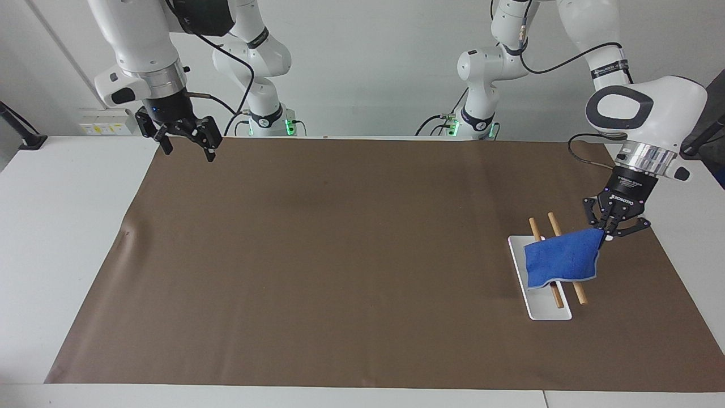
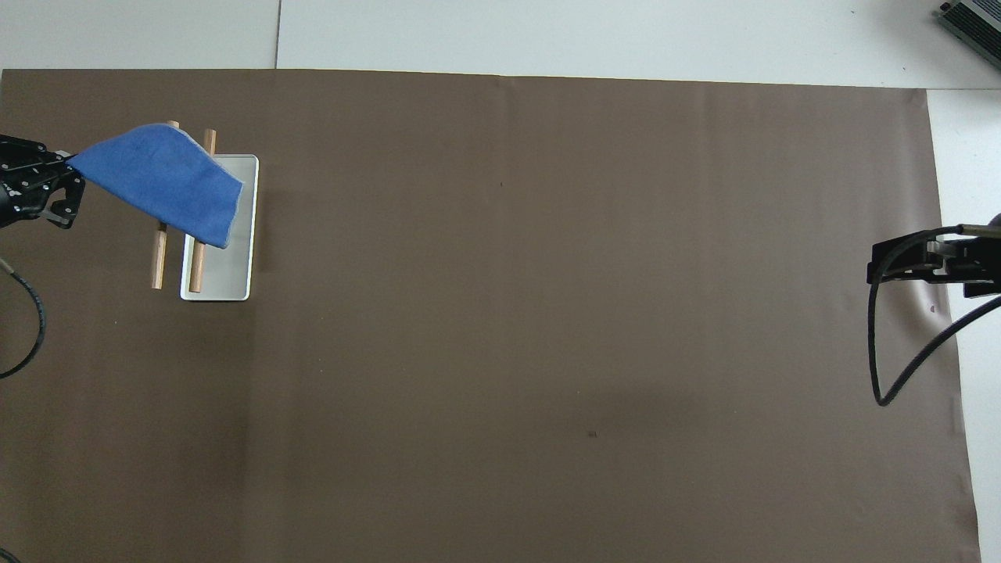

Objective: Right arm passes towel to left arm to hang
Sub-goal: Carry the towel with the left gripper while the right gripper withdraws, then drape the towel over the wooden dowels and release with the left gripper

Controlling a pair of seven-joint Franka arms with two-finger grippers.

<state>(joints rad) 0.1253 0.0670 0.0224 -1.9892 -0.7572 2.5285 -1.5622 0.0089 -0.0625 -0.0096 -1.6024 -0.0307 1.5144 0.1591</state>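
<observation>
Right arm: the right gripper [image 1: 182, 136] hangs in the air over the brown mat [image 1: 340, 272], toward the right arm's end of the table. Its fingers are spread apart and hold nothing. This arm is moving away.

Left arm: the left gripper [image 1: 614, 226] is well above the mat at the left arm's end, just beside the towel rack on the side toward the table's end. Its fingers are closed and pinch one corner of the towel [image 1: 561, 259]. In the overhead view the same gripper [image 2: 39, 184] shows at the picture's edge with the towel [image 2: 160, 184] spreading away from it.

Towel: bright blue, with a pale stitched edge. The pinched corner is its highest point. From there the cloth lies across the middle of both wooden rods [image 1: 578, 292], and its free edge droops over the tray side.

Rack: the white tray [image 1: 541, 303] sits flat on the mat with its long side running away from the robots. The two rods lie parallel above it along the same line. Seen from overhead, one rod [image 2: 195, 270] runs over the tray's [image 2: 231, 274] edge and the other beside it. The rod ends stick out from under the towel on both the nearer and the farther side. The bare part of the tray shows nothing lying in it.
</observation>
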